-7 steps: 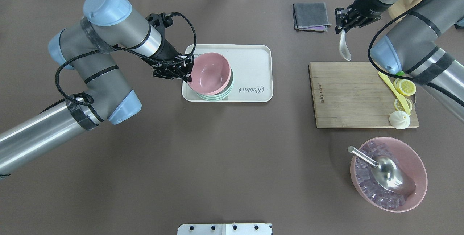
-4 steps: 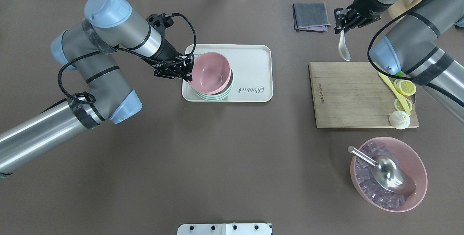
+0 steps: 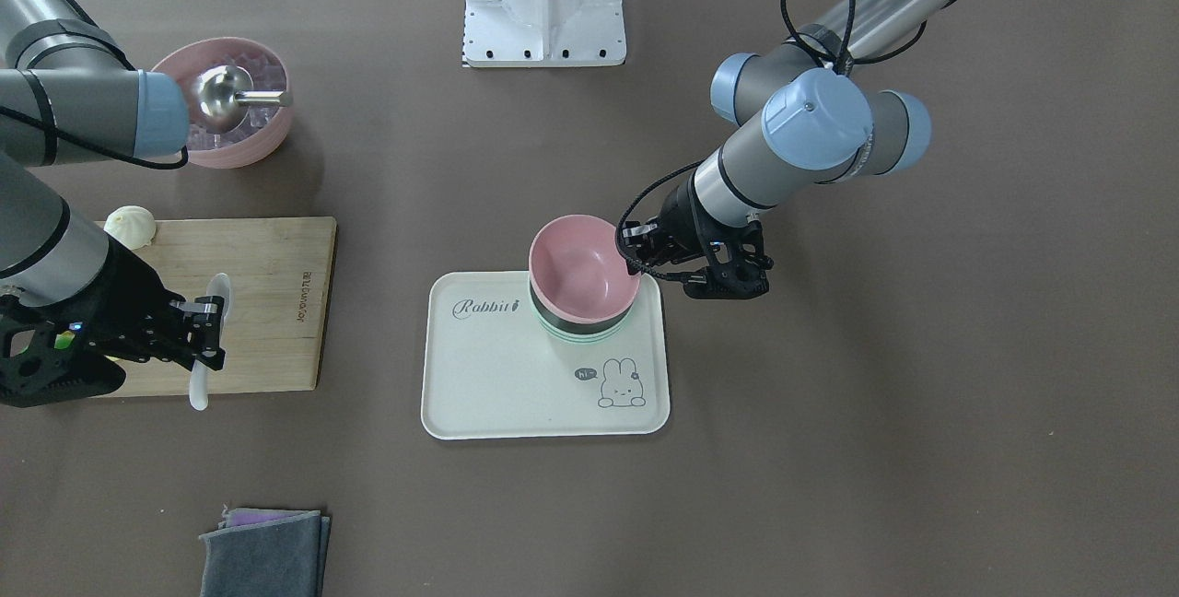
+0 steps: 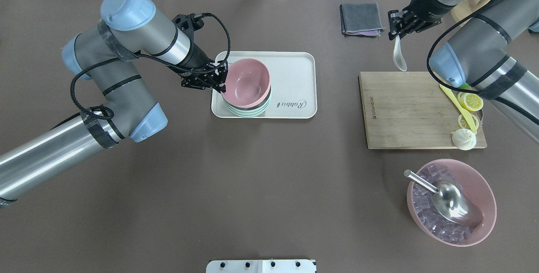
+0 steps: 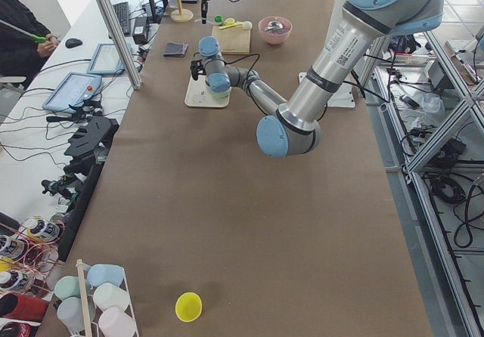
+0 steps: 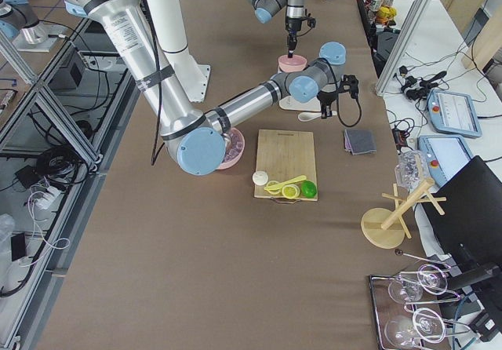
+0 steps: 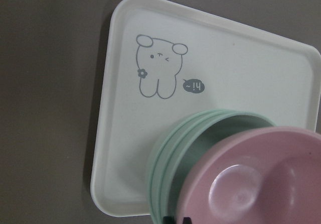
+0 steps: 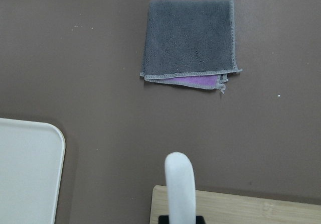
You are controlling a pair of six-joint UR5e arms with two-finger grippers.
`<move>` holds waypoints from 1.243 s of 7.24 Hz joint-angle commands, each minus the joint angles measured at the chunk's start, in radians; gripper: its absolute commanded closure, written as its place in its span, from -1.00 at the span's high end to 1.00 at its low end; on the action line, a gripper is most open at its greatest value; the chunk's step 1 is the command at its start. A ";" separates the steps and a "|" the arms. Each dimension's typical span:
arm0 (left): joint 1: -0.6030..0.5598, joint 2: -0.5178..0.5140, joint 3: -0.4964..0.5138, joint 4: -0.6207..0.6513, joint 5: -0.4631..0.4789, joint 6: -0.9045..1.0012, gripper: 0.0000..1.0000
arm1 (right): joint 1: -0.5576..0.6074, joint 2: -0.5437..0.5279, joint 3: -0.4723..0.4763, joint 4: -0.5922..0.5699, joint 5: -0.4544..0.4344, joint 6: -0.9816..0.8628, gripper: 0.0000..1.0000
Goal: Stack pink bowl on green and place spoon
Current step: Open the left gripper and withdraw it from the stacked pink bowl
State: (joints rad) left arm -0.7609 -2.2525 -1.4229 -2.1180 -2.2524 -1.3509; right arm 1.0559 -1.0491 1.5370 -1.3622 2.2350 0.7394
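Left hand: fingers closed to a narrow gap on the rim of the pink bowl, on the side nearest the arm. The wrist view shows two dark fingertips at that rim.

Pink bowl: positioned over the stack of green bowls, tilted and offset slightly from the stack's centre. A dark band shows between the pink bowl and the top green rim. Whether the pink bowl's base is seated fully in the stack cannot be told.

Green bowls: nested together on the white tray, at the end of the tray nearest the left arm. The tray lies flat on the brown counter.

Right hand: closed on the handle of the white spoon. The spoon hangs from the hand with its scoop end at the far edge of the wooden cutting board, well apart from the tray. In the wrist view the spoon points out over the board's edge towards the folded grey cloth.

Other items: a bun and lemon slices on the board's end nearer the right arm; a second pink bowl holding ice and a metal scoop, on the counter near the board.
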 commanded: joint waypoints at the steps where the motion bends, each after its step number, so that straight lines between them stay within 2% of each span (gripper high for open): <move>1: 0.000 -0.001 0.007 0.000 0.016 0.001 -1.00 | -0.001 0.000 0.000 0.000 0.000 0.000 -1.00; 2: -0.002 0.001 0.009 0.001 0.016 0.010 -0.07 | -0.001 0.000 0.000 0.000 0.000 0.000 -1.00; 3: -0.002 0.001 0.007 -0.002 0.040 0.012 0.96 | -0.002 0.000 0.000 0.000 0.000 0.000 -1.00; 5: -0.005 0.001 -0.008 -0.013 0.048 0.013 0.97 | -0.004 0.003 0.003 0.000 0.001 0.000 -1.00; 6: -0.043 0.004 -0.042 0.004 0.036 0.007 0.97 | -0.002 0.017 0.012 -0.014 0.015 0.002 -1.00; 7: -0.125 0.008 -0.063 0.051 -0.064 0.007 0.96 | -0.002 0.035 0.021 -0.012 0.072 0.047 -1.00; 8: -0.256 0.037 -0.082 0.109 -0.207 0.036 0.95 | -0.014 0.078 0.050 -0.009 0.096 0.189 -1.00; 9: -0.350 0.115 -0.118 0.110 -0.252 0.124 0.95 | -0.075 0.122 0.083 -0.002 0.091 0.321 -1.00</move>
State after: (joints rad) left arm -0.9889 -2.2056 -1.5044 -2.0326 -2.4143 -1.3014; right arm 1.0306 -0.9768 1.5845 -1.3703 2.3151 0.9102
